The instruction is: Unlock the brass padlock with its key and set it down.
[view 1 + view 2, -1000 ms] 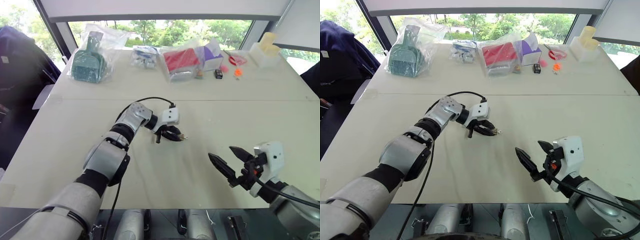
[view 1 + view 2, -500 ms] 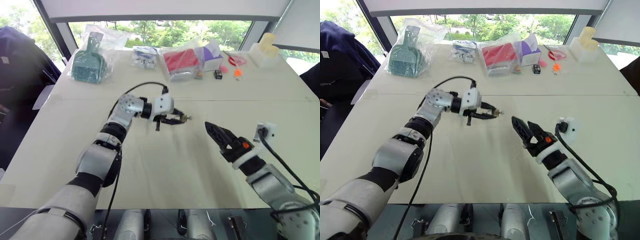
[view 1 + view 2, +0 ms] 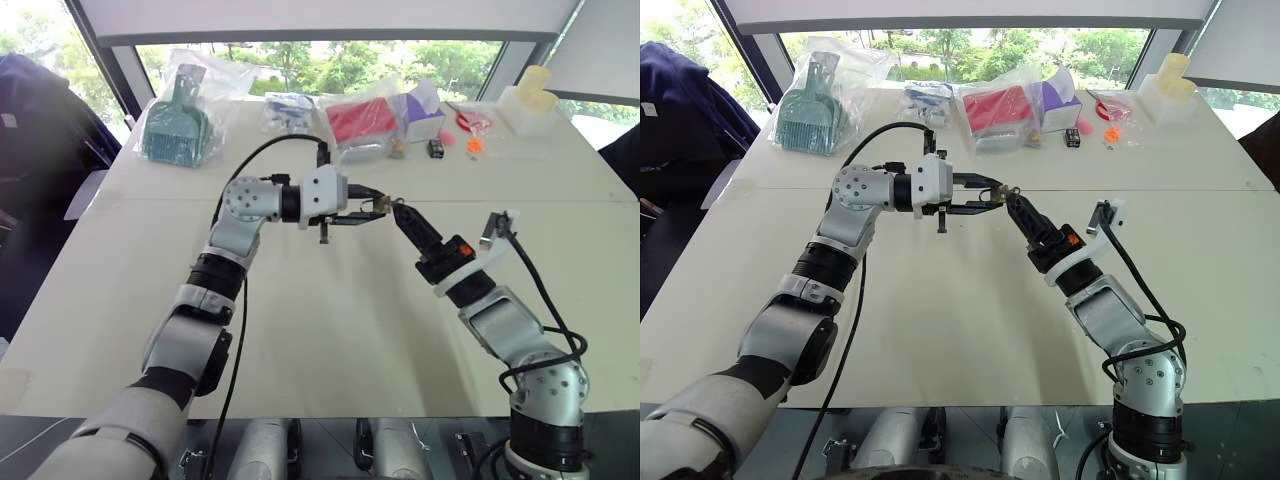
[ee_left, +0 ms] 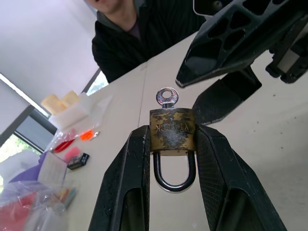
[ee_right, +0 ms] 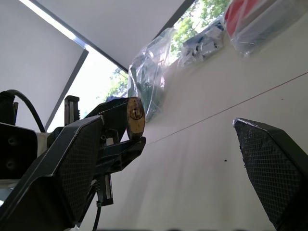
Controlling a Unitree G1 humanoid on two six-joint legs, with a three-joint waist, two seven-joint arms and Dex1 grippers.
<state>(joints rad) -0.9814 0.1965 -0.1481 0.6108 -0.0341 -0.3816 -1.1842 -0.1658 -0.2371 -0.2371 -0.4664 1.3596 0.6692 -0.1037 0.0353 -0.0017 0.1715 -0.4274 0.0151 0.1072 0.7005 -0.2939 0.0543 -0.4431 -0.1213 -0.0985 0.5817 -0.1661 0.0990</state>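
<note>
Left gripper (image 4: 171,144) is clamped on the brass padlock (image 4: 172,134), one finger on each side of the body, held up above the table (image 3: 330,330) near its middle. The key (image 4: 166,97) sits in the keyway, its ring bow sticking out past the fingertips; the silvery shackle hangs back between the fingers, looking closed.

Right gripper (image 3: 1018,210) is spread wide, its tips just beside the key end of the lock, not touching.

Orientation: the padlock's long axis runs along the left gripper's fingers, roughly level, key end pointing right toward the right gripper, shackle toward the left wrist.

Risks, as I judge them: the bow is tiny, so the wide fingers could close beside it, or nudge the lock askew in its side-on pinch. A turn applied off-axis could twist the body loose and drop it.
</note>
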